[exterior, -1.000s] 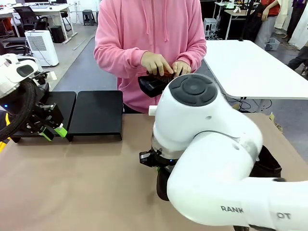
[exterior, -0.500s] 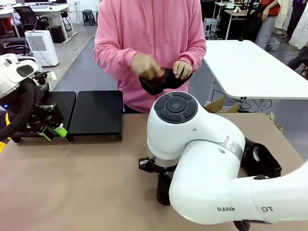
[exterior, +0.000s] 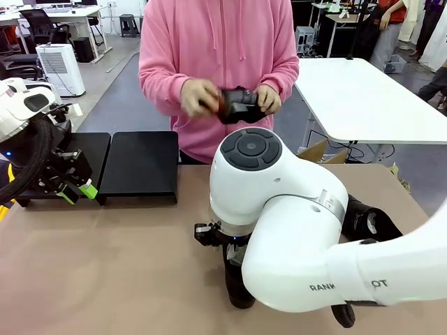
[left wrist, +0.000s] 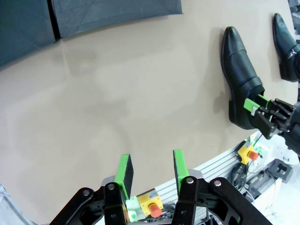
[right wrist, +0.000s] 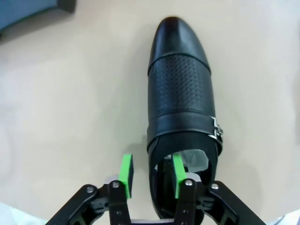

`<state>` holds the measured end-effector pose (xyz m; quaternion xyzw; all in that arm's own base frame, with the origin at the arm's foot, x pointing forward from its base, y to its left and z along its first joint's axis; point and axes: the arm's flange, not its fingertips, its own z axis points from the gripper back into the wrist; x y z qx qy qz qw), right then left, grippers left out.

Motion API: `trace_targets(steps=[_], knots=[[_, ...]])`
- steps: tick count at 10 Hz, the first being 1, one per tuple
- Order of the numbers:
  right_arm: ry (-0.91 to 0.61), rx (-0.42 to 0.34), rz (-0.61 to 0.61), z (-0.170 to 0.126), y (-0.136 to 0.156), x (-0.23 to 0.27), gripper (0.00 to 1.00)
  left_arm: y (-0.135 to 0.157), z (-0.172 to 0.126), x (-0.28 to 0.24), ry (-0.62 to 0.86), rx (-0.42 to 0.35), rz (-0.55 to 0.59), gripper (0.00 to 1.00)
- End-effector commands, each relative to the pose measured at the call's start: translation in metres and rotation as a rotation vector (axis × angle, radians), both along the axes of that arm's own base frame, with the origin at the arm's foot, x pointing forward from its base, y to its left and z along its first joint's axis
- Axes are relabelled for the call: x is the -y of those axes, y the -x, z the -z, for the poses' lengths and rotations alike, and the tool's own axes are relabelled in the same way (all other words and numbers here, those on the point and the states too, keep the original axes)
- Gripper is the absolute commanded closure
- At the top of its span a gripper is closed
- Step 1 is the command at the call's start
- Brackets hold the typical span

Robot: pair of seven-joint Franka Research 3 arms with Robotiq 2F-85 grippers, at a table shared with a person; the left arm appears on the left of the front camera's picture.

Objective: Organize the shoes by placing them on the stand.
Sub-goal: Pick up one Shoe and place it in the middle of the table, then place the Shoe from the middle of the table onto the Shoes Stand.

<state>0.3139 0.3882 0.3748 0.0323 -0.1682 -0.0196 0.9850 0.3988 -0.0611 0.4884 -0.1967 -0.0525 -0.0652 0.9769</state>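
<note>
**A:** Right hand (right wrist: pixel 151 174) is low at the heel of a shoe (right wrist: pixel 180 93), out on the near part of the counter (exterior: pixel 105 265).

**B:** Gripping it?

**A:** No squeeze that I can see. The gap is narrow and straddles the shoe's side wall. One pad (right wrist: pixel 177 169) sits inside the heel opening beside the white paper (right wrist: pixel 194 159). The other is outside, clear of the leather.

**B:** And the shoe itself?

**A:** Flat on its sole, toe pointing away from the wrist, buckle (right wrist: pixel 216 129) on the strap at one side. It's well apart from the stand (exterior: pixel 143 164), which sits at the far left of the counter, two platforms side by side.

**B:** Left hand?

**A:** Left hand (left wrist: pixel 151 168) hangs over bare counter by the near edge of the left platform (exterior: pixel 94 148). Its pads are partly spread, with nothing between them.

**B:** Any more shoes out there?

**A:** A second shoe (left wrist: pixel 286 47) lies just beyond the first, roughly parallel, toe the same way. From the front it peeks out behind the right arm.

**B:** And across the counter?

**A:** The person (exterior: pixel 216 56) in the pink hoodie stands at the far side. They hold a third shoe (exterior: pixel 237 106) in one hand and a brush in the other, at chest height, a bit blurred.
</note>
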Motion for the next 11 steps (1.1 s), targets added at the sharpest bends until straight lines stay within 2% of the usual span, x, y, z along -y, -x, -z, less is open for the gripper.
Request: trace_targets(steps=[1,4,5,11], knots=[[-0.053,0.009,0.012,-0.022,0.0,0.008,0.0,-0.002,0.0,-0.001,0.0,0.01,0.002,0.52],[-0.139,-0.026,0.065,-0.079,0.002,0.054,0.0,-0.002,0.0,-0.001,0.0,0.01,0.002,0.52],[-0.089,0.01,0.044,-0.039,-0.005,0.01,0.0,-0.002,0.0,-0.001,0.0,0.01,0.002,0.52],[-0.089,0.01,0.044,-0.039,-0.005,0.01,0.0,-0.002,0.0,-0.001,0.0,0.01,0.002,0.52]])
